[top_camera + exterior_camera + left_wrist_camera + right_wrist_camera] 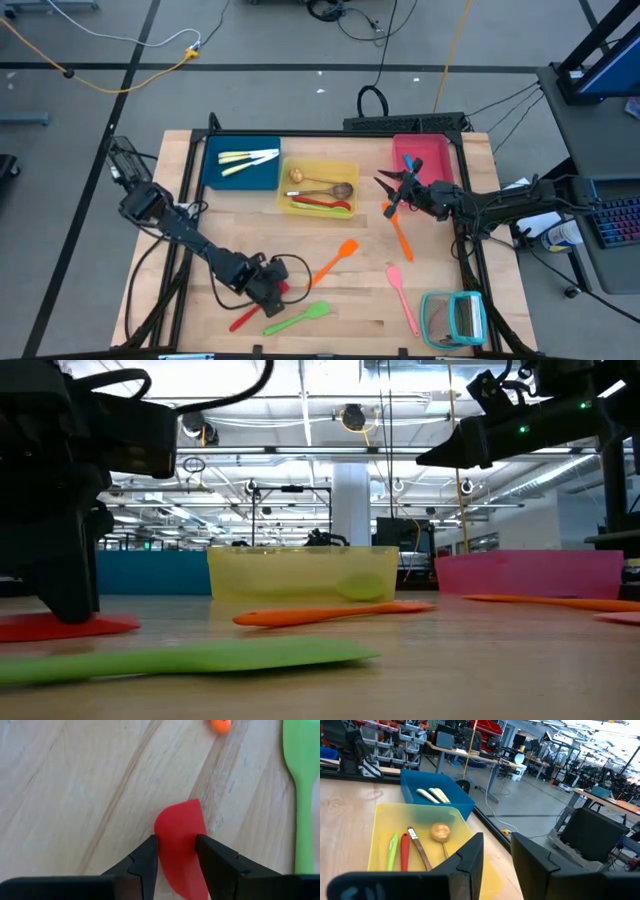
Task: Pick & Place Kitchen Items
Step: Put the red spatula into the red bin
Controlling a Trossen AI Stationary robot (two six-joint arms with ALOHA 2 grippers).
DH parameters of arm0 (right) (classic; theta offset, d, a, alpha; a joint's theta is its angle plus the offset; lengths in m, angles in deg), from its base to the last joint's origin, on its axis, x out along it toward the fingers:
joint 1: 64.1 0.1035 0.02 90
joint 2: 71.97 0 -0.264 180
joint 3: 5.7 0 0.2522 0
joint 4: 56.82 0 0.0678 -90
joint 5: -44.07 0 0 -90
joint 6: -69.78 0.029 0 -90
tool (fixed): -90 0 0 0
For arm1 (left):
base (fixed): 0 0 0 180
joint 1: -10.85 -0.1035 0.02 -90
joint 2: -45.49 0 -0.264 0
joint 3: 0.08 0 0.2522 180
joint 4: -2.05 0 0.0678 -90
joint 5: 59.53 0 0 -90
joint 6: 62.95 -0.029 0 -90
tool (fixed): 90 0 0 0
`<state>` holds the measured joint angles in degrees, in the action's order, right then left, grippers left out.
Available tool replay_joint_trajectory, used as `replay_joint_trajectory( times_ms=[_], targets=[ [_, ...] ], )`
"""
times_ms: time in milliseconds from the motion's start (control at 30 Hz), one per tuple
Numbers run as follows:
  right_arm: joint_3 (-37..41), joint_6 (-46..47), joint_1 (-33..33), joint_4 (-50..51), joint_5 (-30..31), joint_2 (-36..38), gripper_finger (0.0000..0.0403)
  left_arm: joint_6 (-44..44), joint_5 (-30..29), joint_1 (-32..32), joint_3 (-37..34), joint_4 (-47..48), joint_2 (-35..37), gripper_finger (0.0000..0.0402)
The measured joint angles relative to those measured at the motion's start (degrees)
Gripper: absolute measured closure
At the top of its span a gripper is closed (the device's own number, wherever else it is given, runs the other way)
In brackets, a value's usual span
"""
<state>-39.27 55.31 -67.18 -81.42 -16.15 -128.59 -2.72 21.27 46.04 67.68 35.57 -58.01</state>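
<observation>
A red spatula [243,318] lies flat on the wooden table near its front edge. My left gripper [275,288] points steeply down over its blade [177,820], open, with one finger at each long edge of the blade. A green spatula [297,318] lies next to it, an orange one [335,262] farther back and a pink one [402,295] to the right. My right gripper [388,190] hangs level above the table in front of the pink tray [430,150], open, with nothing between its fingers [470,857]. Under it an orange utensil [400,235] lies on the table. My left gripper comes at the red spatula's blade [176,862] slanting from above, its fingers [147,860] across the blade at its two long edges. The blade lies flat on the table. I cannot tell whether the fingers touch it.
At the back stand a blue tray [212,175] with pale cutlery, a yellow tray [318,166] with a wooden spoon plus red and green utensils, and the pink tray. A teal-framed rack [455,318] sits at the front right corner. Bare wood lies between the utensils.
</observation>
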Motion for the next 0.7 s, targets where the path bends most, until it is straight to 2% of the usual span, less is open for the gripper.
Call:
replay_joint_trajectory(
  times_ms=[567,700],
  targets=[
    [0.00,-1.34,0.00,-0.40,0.00,0.00,0.0312,7.68,-3.75,6.28,-0.09,2.66,-0.31,0.0265],
    [0.00,-1.28,0.00,-0.40,0.00,0.00,0.0312,5.87,-4.19,5.93,-0.08,2.70,-0.31,0.0265]
  ],
)
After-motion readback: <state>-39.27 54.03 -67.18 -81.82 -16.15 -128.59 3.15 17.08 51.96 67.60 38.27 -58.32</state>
